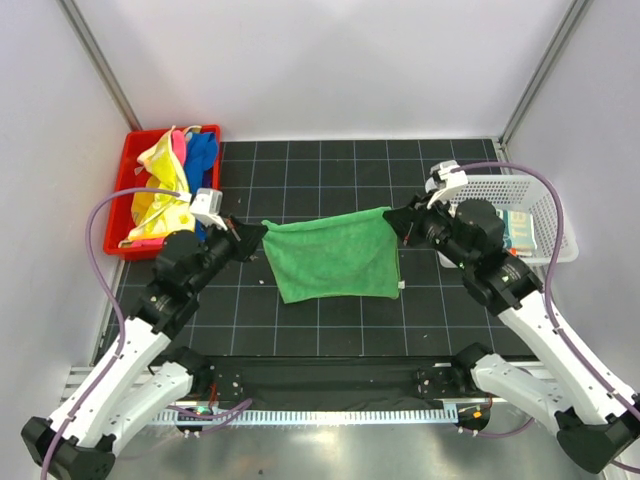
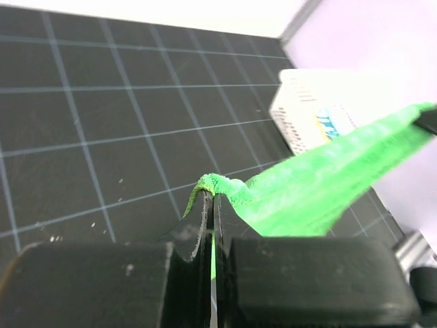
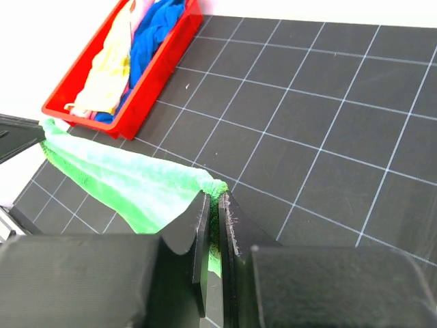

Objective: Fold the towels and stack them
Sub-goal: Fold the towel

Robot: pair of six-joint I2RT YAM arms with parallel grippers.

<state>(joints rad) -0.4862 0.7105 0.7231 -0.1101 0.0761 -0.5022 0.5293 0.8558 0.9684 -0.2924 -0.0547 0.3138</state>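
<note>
Black gridded matting is covering the desk (image 1: 330, 165) I am working over, with pale walls closing it in on three sides. I am holding the green towel (image 1: 335, 255) up over the middle of the desk, one upper corner in each claw.

The left claw (image 1: 255, 237) is pinching the towel's left corner. In its wrist camera the fingers are pressing together on a small bunch of green pile at the claw (image 2: 213, 198). From there the green towel (image 2: 321, 178) is running off taut to the right.

The right claw (image 1: 395, 222) is clamping the opposite corner. Its own camera is showing that claw (image 3: 213, 198) nipped shut on the cloth, and the green towel (image 3: 130, 181) is stretching away to the left. The top edge is spanning the gap between the two claws while the rest is hanging toward me. I cannot tell whether the lower edge is touching the matting.

At the far left corner the red bin (image 1: 128, 170) is sitting on the desk. It is holding a yellow towel (image 1: 160, 165), a pink-red towel (image 1: 180, 145) and a blue towel (image 1: 203, 155), all loosely heaped together. On the right side the white mesh basket (image 1: 530, 195) is standing just behind the right arm. A white cloth with blue lettering (image 1: 518, 228) is lying inside it.
</note>
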